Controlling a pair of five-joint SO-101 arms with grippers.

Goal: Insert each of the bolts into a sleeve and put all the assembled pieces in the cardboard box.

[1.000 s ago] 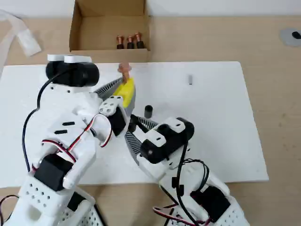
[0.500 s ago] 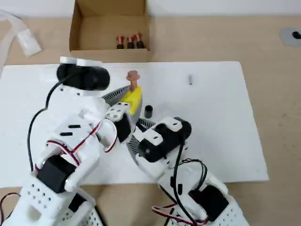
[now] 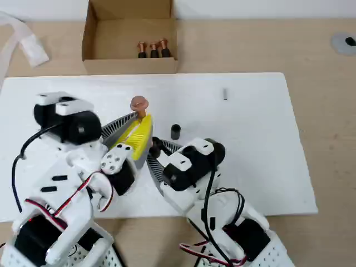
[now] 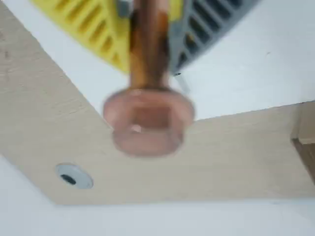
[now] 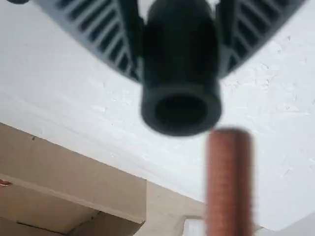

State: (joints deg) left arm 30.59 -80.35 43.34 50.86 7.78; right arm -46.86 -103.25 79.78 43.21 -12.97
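My left gripper (image 3: 141, 119), with one yellow and one grey finger, is shut on a copper bolt (image 3: 139, 104) whose head points toward the box. In the left wrist view the bolt (image 4: 147, 118) sits between the fingers, head outward. My right gripper (image 3: 156, 147) is shut on a black sleeve (image 3: 156, 145) just right of the left fingers. In the right wrist view the sleeve (image 5: 180, 73) shows its open bore, and the bolt's threaded shank (image 5: 229, 182) stands close beside it, outside the bore. A second black sleeve (image 3: 176, 132) stands loose on the mat. The cardboard box (image 3: 89, 33) holds three assembled pieces (image 3: 153, 49).
A white mat (image 3: 256, 161) covers the wooden table. On it, far right of the grippers, lies a small grey pin (image 3: 225, 93). At the table's far right corner there is a grey grommet (image 3: 345, 42). White packing material (image 3: 28, 44) lies left of the box.
The left arm has drawn back toward the near left, carrying the bolt away from the box edge down beside the right gripper's sleeve. The right arm has barely moved.
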